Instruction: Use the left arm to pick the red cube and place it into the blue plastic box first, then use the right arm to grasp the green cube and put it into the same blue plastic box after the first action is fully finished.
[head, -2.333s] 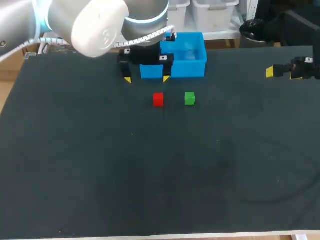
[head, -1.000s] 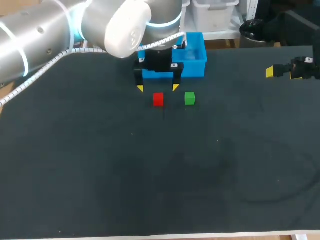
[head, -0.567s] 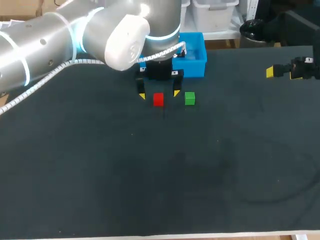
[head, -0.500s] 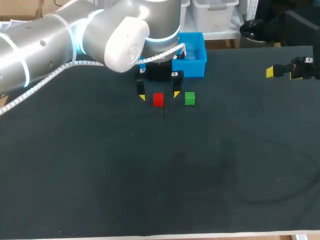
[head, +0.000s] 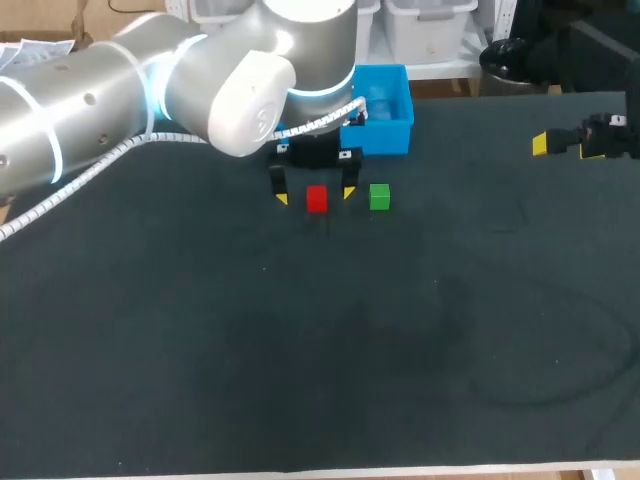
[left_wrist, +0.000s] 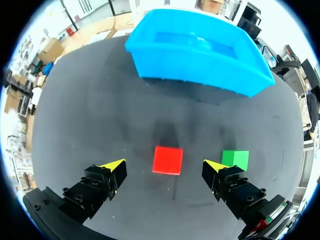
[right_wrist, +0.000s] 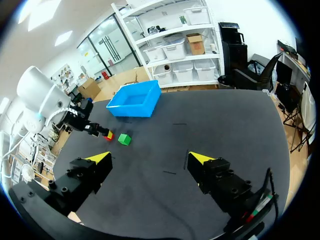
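In the head view, a small red cube (head: 317, 199) is seen on the dark table (head: 300, 350), with a small green cube (head: 379, 197) just beside it on its right. A blue plastic box (head: 392, 133) is set behind both, near the table's far edge. The left arm's tool (head: 314, 194) is held over the red cube, its yellow-tipped fingers spread and released, one tip on either side of the cube with a gap at each. The right arm's tool (head: 566, 148) is kept well apart at the table's far right.

In the left wrist view, the red cube (left_wrist: 167, 160) is shown between the open fingers of the left tool (left_wrist: 165, 166), touched by neither. The green cube (left_wrist: 235, 159) lies just outside the right-hand finger, and the blue box (left_wrist: 200, 67) stands ahead.

In the right wrist view, the right tool (right_wrist: 150, 158) is seen released, with nothing between its fingers. Far ahead, the red cube (right_wrist: 109, 135), green cube (right_wrist: 124, 139) and blue box (right_wrist: 131, 111) are visible, with the left tool (right_wrist: 95, 131) at the red cube.
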